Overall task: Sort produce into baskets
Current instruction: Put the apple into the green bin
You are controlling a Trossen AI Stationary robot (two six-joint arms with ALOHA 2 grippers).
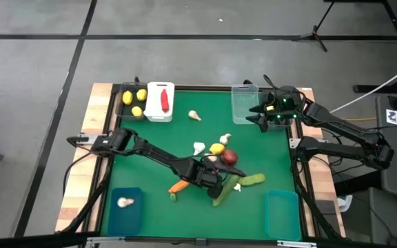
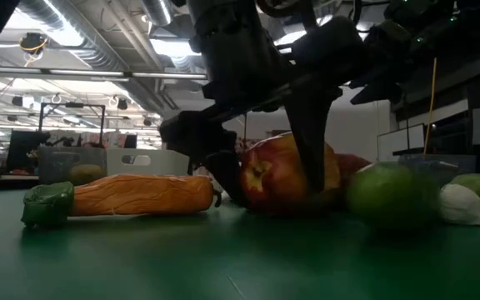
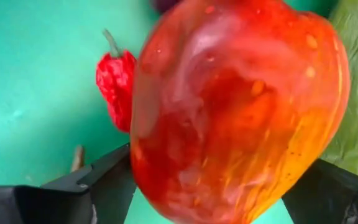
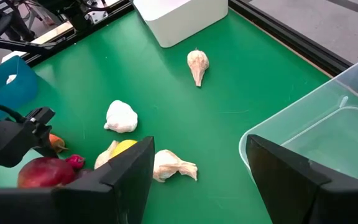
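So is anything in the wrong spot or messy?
Mostly a jumble: the carrot, cucumbers and garlic lie loose on the mat, unsorted. The left pincer straddles a red apple. Nothing looks broken.
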